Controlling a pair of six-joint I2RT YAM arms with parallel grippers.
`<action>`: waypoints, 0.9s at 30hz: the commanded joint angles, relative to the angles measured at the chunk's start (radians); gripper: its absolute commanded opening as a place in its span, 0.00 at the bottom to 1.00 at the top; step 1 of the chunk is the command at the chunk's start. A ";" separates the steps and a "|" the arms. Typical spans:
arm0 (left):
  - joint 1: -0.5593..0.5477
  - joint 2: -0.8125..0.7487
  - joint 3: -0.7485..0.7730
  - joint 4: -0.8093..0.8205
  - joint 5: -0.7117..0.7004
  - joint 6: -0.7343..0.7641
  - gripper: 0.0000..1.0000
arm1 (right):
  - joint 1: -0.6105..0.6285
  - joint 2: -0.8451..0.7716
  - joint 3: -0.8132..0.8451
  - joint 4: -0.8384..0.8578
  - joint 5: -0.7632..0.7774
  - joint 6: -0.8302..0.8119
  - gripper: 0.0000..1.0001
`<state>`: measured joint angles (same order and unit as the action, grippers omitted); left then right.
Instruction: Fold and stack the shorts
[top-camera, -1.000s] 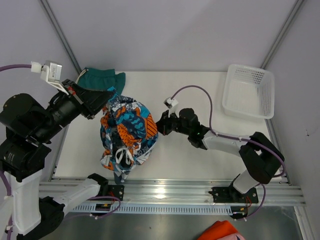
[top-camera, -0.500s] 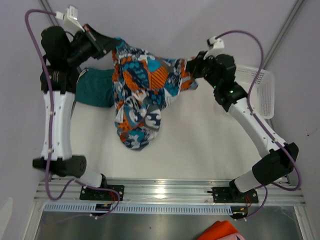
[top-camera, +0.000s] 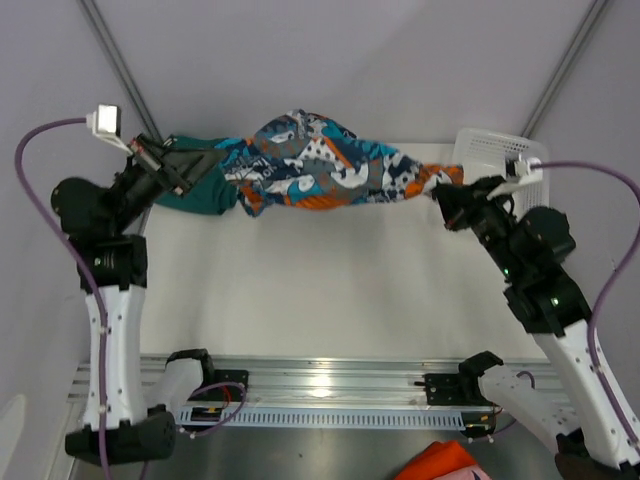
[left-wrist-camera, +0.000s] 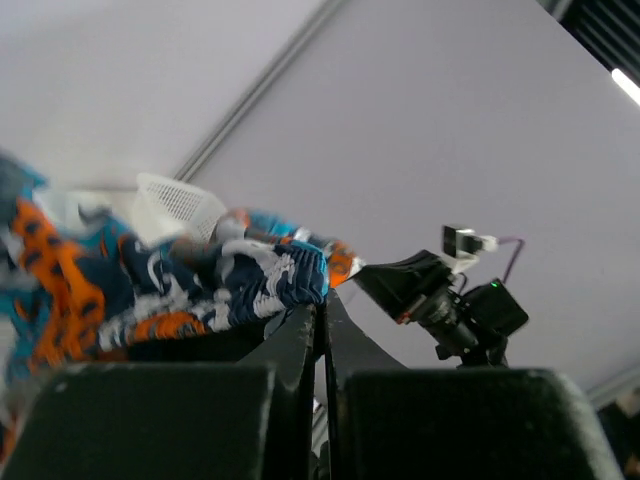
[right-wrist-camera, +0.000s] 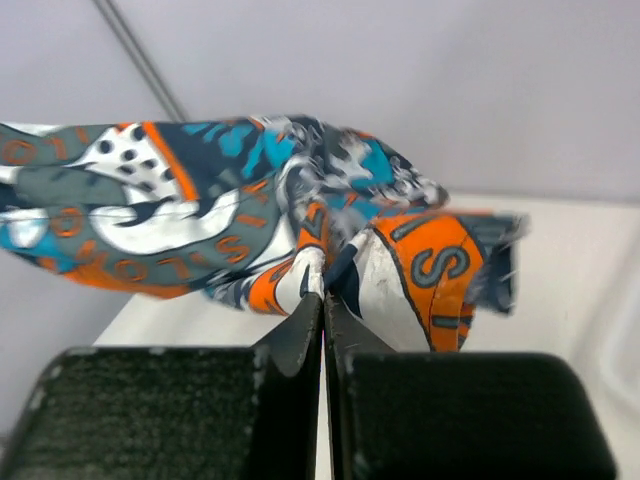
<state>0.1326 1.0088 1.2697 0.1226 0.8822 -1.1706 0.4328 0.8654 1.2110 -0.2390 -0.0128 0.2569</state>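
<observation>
The printed shorts (top-camera: 320, 170) hang stretched in the air across the back of the table, orange, blue, white and navy. My left gripper (top-camera: 222, 160) is shut on their left end and my right gripper (top-camera: 443, 190) is shut on their right end. The left wrist view shows the cloth (left-wrist-camera: 200, 285) bunched at the closed fingertips (left-wrist-camera: 322, 305). In the right wrist view the fabric (right-wrist-camera: 230, 220) is pinched at my shut gripper (right-wrist-camera: 325, 290). The dark teal-green shorts (top-camera: 195, 185) lie on the table at the back left, partly under the left gripper.
A white mesh basket (top-camera: 500, 150) stands at the back right corner, just behind the right gripper. An orange cloth (top-camera: 445, 462) peeks in at the bottom edge, below the table rail. Grey walls close in the back.
The right arm lifted its end of the printed shorts and the arms swung apart, pulling them from a bunched heap into a taut horizontal band at the back.
</observation>
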 joint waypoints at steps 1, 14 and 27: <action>0.007 -0.165 0.014 0.030 0.058 0.026 0.01 | 0.007 -0.170 -0.096 -0.095 -0.035 0.068 0.00; 0.005 -0.240 0.006 -0.440 -0.023 0.241 0.00 | 0.006 -0.298 -0.024 -0.460 -0.115 0.114 0.00; 0.001 -0.069 -0.518 -0.068 -0.152 0.247 0.00 | 0.009 -0.154 -0.452 -0.283 -0.131 0.183 0.00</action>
<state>0.1333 0.8680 0.7452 -0.2096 0.7422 -0.8753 0.4423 0.6556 0.6960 -0.6712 -0.1642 0.4438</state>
